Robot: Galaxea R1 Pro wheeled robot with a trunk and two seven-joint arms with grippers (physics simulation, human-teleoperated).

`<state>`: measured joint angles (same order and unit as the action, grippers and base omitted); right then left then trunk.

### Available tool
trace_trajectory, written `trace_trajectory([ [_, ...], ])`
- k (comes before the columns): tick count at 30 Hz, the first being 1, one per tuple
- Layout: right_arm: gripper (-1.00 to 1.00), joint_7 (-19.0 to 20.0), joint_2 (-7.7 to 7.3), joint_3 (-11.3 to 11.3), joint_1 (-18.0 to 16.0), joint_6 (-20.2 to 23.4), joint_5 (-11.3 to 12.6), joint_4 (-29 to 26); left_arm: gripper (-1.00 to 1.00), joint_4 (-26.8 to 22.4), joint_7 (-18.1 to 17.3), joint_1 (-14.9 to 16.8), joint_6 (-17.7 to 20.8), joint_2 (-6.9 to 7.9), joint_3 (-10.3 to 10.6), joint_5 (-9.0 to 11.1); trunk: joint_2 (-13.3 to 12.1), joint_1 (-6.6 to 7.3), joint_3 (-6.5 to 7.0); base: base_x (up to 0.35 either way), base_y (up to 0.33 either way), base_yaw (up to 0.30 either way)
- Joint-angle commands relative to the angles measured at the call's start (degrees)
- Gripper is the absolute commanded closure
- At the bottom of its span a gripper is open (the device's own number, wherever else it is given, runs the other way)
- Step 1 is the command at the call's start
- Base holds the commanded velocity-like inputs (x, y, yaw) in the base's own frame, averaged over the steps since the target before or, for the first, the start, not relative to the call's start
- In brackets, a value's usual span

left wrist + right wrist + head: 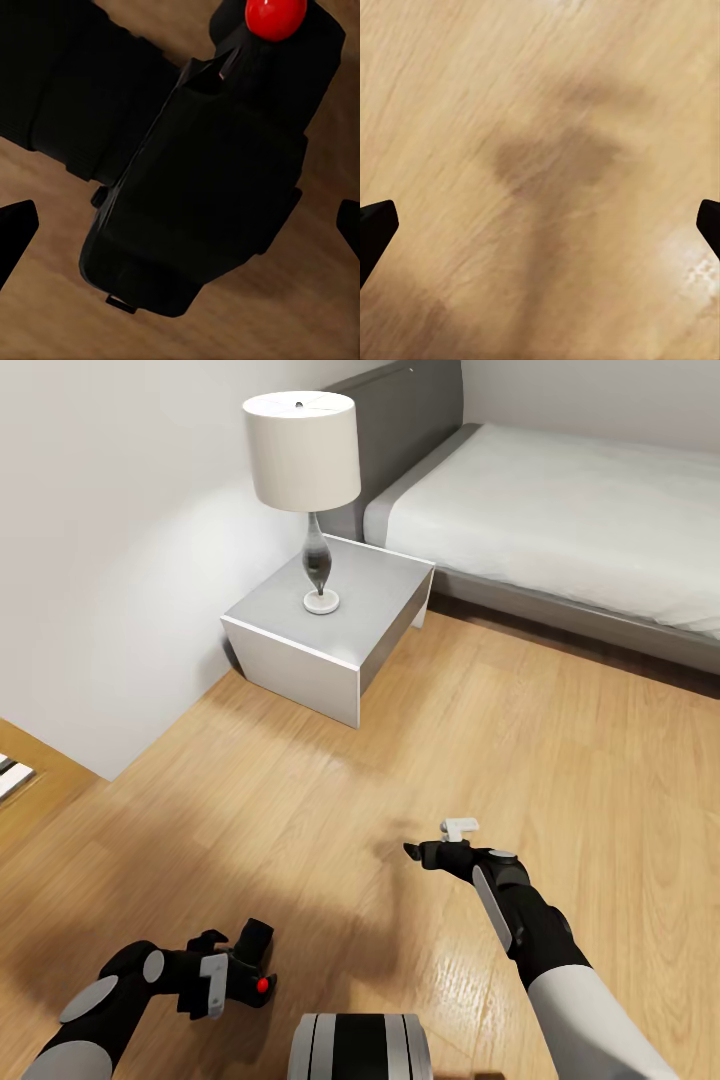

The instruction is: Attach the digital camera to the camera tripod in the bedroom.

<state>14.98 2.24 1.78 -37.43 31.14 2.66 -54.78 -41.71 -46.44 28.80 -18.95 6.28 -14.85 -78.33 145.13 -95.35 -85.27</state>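
Black digital camera (202, 187) below open left gripper (240, 970), red button close-up at wrist.

- In your left wrist view the digital camera (217, 187) runs off the frame's edge — its red button (275, 16) is clipped, and the body is one dark mass with little detail.
- Your left gripper's fingers (15, 229) show there only as tips at the frame's sides.
- In the head view the bed (560, 510) is cut by the right edge.
- The right gripper (425, 852) is small there — you cannot tell its jaws.
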Motion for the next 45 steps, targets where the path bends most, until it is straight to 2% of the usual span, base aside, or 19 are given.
trace_trajectory([
  [1, -1.0, -0.01, -0.02, -0.02, -0.02, 0.32, 0.26, -0.06, -1.0, -0.03, 0.13, 0.02, -0.29, -0.04, -0.18, -0.33, 0.01, 0.01, -0.04, 0.0, 0.0, 0.0],
  [6, -1.0, -0.03, 0.0, -0.02, -0.02, 0.29, 0.18, -0.06, -1.0, 0.37, 1.51, 0.04, -0.29, -0.01, -0.13, -0.38, 0.01, 0.01, -0.04, 0.0, 0.0, 0.0],
  [14, -1.0, -0.04, -0.02, -0.02, -0.02, -0.66, 0.33, -0.06, -1.0, 3.99, 2.93, 1.69, -0.28, 0.09, -0.1, -0.37, 0.01, 0.01, -0.04, 0.0, 0.0, 0.0],
  [28, -1.0, 0.04, -0.04, -0.02, -0.02, -1.74, 0.53, -0.06, -1.0, 5.61, 3.43, 2.34, -0.2, 0.16, -0.1, -0.33, 0.01, 0.01, -0.04, 0.0, 0.0, 0.0],
  [36, -1.0, 0.04, -0.04, -0.02, -0.02, -1.79, 0.53, -0.06, -1.0, 6.11, 3.45, 2.55, 1.86, 0.21, -0.1, -0.35, 0.01, 0.01, -0.04, 0.0, 0.0, 0.0],
  [45, -1.0, 0.05, -0.04, -0.02, -0.02, -1.82, 0.51, -0.06, -1.0, 12.11, 3.53, 5.59, 2.24, 0.3, -0.1, -0.39, 0.01, 0.01, -0.04, 0.0, 0.0, 0.0],
])
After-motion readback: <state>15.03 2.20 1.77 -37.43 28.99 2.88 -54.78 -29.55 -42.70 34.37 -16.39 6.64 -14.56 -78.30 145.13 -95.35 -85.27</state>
